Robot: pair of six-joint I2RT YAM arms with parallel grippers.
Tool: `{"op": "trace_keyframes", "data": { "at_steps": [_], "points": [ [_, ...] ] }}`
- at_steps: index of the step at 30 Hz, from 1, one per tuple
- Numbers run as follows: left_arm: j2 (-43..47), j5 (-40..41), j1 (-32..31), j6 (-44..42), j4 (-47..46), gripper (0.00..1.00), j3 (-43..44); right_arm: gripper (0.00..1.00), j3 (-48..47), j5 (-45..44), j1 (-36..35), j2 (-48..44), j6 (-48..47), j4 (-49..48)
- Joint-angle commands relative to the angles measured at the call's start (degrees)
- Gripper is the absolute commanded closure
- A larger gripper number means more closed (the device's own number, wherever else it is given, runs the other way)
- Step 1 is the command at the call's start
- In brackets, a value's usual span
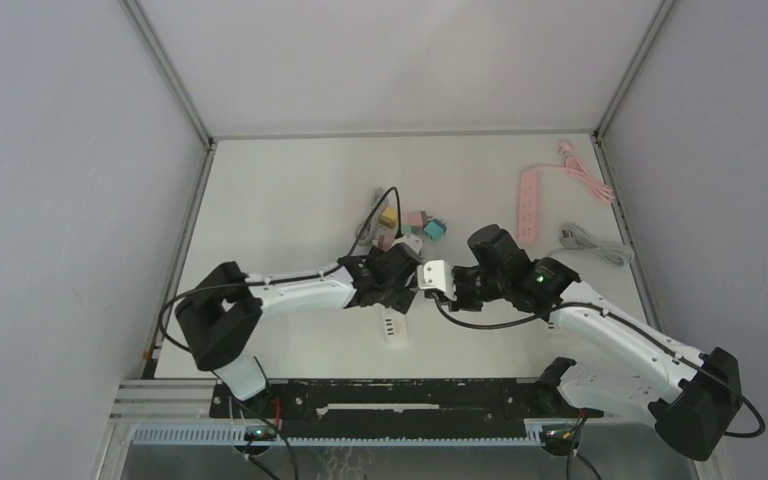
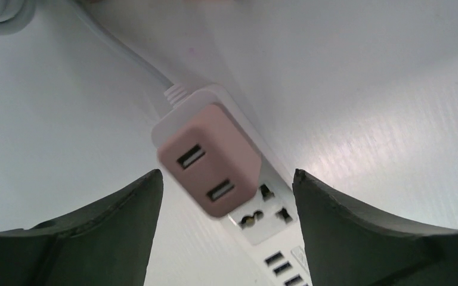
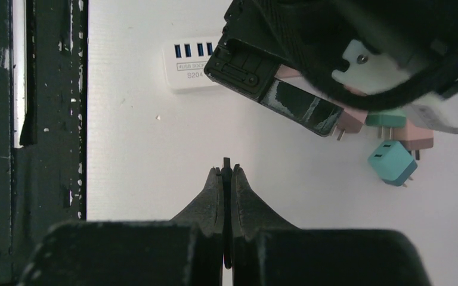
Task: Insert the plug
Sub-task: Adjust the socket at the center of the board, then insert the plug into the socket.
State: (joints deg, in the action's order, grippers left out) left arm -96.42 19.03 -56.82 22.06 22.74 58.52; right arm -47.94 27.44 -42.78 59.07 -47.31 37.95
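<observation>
From above, mid-frame: left gripper (image 1: pixel 400 290) and right gripper (image 1: pixel 452 287) nose to nose over the white power strip (image 1: pixel 392 326). Loose adapters (image 1: pixel 415 222) just above, pink strip (image 1: pixel 529 205) and grey cable (image 1: pixel 590 243) upper right.

Left wrist: jaws spread wide either side of the pink plug (image 2: pixel 209 161), sitting untouched on the strip's cable end.

Right wrist: fingers (image 3: pixel 212 196) pressed together on nothing, bottom centre. Left gripper's black body crowding upper right, teal adapter (image 3: pixel 392 162) below it.

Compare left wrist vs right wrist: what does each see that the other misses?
Left wrist only: the pink adapter, two-slot face to the camera, sitting on the white power strip, between the fingers of the open left gripper. Right wrist only: the shut right gripper, empty; a loose teal plug on the table. Both: the strip's USB ports.
</observation>
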Motion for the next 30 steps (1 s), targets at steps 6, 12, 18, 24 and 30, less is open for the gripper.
{"op": "trace_keyframes", "data": {
  "at_steps": [6, 12, 18, 24, 30],
  "points": [
    [19.85, -3.51, 0.19, 5.86, -5.73, 0.16, -8.95, 1.00, -6.37, -0.59, -3.66, 2.77, 0.47, 2.18],
    [27.52, -9.96, 3.85, 12.60, -10.07, 0.22, -16.76, 1.00, -8.35, 0.51, -5.34, 5.27, 0.09, 2.38],
    [29.89, -18.81, 9.90, 18.54, -18.63, 0.32, -24.68, 1.00, -11.06, 0.94, -7.04, 9.67, -0.80, 3.24],
    [24.98, -25.52, 13.38, 21.44, -23.66, 0.37, -26.50, 1.00, -12.82, 1.39, -8.20, 13.12, -1.51, 3.74],
    [20.22, -27.67, 15.40, 22.03, -24.90, 0.42, -26.37, 1.00, -14.28, 2.04, -9.18, 16.56, -2.18, 3.77]
  ]
}}
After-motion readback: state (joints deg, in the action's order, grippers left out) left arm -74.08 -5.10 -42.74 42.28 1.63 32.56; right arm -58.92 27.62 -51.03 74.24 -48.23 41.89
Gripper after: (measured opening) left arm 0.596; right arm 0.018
